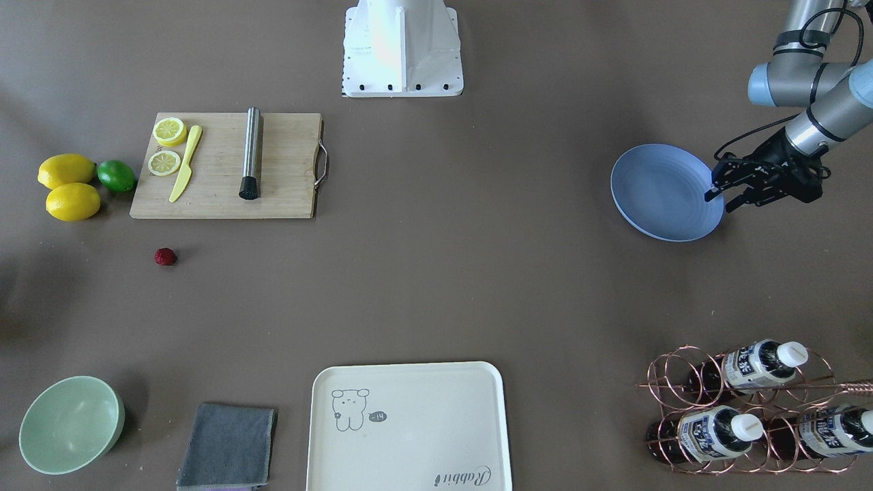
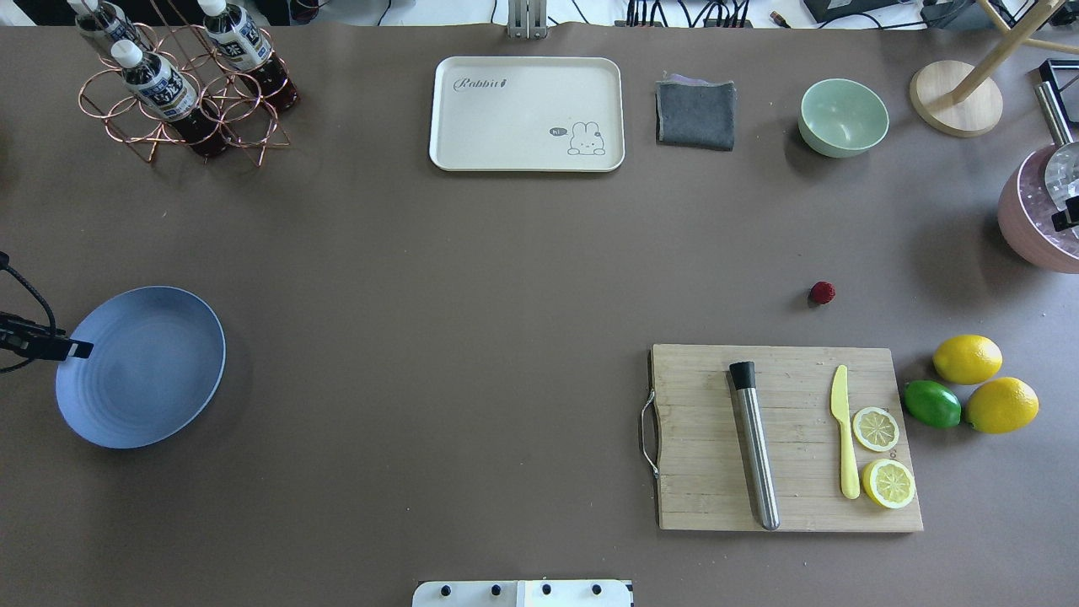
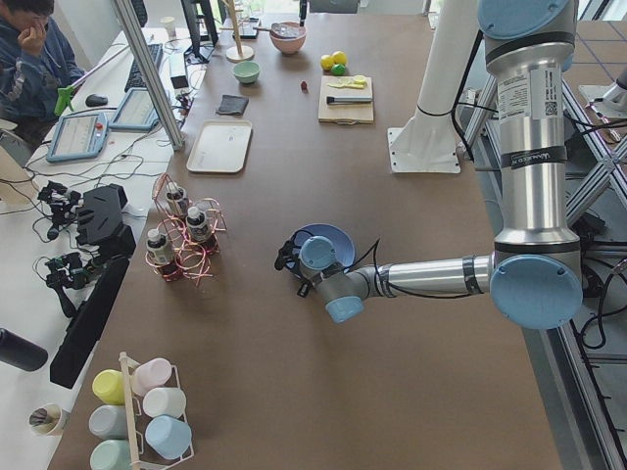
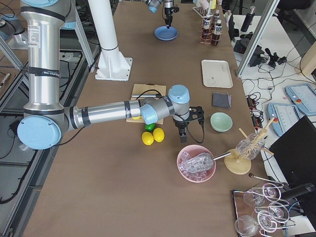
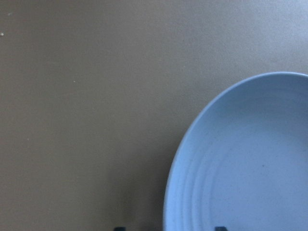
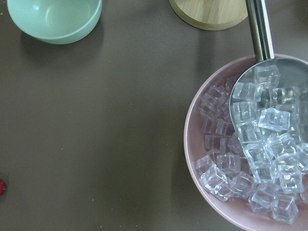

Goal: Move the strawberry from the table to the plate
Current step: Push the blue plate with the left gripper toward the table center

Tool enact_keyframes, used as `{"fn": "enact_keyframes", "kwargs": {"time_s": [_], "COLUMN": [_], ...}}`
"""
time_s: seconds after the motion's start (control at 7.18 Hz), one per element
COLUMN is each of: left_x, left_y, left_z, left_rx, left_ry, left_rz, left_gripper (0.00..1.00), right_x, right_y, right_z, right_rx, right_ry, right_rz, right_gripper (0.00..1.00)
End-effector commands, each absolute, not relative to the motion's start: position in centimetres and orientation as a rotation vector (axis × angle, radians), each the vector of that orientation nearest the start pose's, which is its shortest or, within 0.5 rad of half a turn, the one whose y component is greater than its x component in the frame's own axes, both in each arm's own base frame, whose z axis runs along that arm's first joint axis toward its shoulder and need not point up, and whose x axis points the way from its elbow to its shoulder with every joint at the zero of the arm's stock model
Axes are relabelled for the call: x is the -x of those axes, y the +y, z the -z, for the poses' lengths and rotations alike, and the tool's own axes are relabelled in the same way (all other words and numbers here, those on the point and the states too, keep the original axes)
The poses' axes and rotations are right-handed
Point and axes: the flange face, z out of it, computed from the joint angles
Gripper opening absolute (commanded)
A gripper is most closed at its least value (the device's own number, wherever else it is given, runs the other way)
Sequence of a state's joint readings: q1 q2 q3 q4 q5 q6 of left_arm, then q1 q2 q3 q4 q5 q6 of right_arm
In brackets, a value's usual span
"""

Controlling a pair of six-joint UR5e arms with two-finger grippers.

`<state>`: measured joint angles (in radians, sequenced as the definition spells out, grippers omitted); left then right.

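Observation:
The strawberry (image 1: pixel 165 256), small and dark red, lies on the brown table (image 1: pixel 464 273) just in front of the cutting board; it also shows as the strawberry (image 2: pixel 822 292) and at the left edge of the right wrist view (image 6: pixel 1 187). The light blue plate (image 1: pixel 658 194) sits far off on the other side, plate (image 2: pixel 143 367). My left gripper (image 1: pixel 718 203) hovers over the plate's outer rim, open and holding nothing. My right gripper (image 4: pixel 189 133) hangs above the table between the lemons and the pink ice bowl; it is open.
A wooden cutting board (image 2: pixel 788 438) holds lemon slices, a yellow knife and a metal muddler. Two lemons and a lime (image 2: pixel 931 403) lie beside it. Mint bowl (image 2: pixel 843 116), grey cloth (image 2: pixel 695 114), cream tray (image 2: pixel 527 114), bottle rack (image 2: pixel 181 84), pink ice bowl (image 6: pixel 250 144).

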<state>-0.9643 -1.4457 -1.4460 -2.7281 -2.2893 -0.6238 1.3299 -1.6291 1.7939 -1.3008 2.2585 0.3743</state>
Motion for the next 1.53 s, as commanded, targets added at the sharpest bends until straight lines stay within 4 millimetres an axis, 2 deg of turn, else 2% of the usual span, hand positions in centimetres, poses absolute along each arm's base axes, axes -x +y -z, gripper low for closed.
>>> {"fn": "enact_keyframes", "kwargs": {"time_s": [0.0, 0.28, 0.42, 0.7, 0.84, 0.97, 1.25, 1.39], "left_x": [-20.2, -20.2, -20.7, -24.7, -28.7, -35.4, -47.1, -50.7], "left_y": [-40.7, -41.6, -44.2, -48.9, -50.7, -51.0, -48.2, -47.1], "left_z": [-64.4, -60.5, -56.5, -49.8, -46.5, -42.0, -35.1, -32.1], "left_rx": [-0.326, -0.266, -0.247, -0.227, -0.253, -0.251, -0.254, -0.255], "left_ry": [1.056, 1.168, 1.227, 1.268, 1.238, 1.215, 1.179, 1.154], "left_rz": [-0.319, -0.305, -0.204, -0.134, -0.126, -0.132, -0.118, -0.110], "left_gripper": [0.00, 0.00, 0.00, 0.00, 0.00, 0.00, 0.00, 0.00], "right_x": [4.8, 4.8, 4.8, 5.0, 5.1, 5.3, 5.4, 5.4], "right_y": [-48.8, -48.8, -48.8, -48.8, -48.8, -48.7, -48.7, -48.7], "right_z": [-55.0, -55.0, -55.1, -55.1, -55.2, -55.2, -55.4, -55.4], "right_rx": [-0.195, -0.194, -0.192, -0.191, -0.188, -0.186, -0.180, -0.180], "right_ry": [-0.766, -0.768, -0.767, -0.768, -0.768, -0.768, -0.767, -0.768], "right_rz": [0.024, 0.024, 0.022, 0.025, 0.027, 0.030, 0.031, 0.031], "right_gripper": [0.99, 0.99, 0.99, 1.00, 0.99, 0.99, 0.99, 0.99]}}
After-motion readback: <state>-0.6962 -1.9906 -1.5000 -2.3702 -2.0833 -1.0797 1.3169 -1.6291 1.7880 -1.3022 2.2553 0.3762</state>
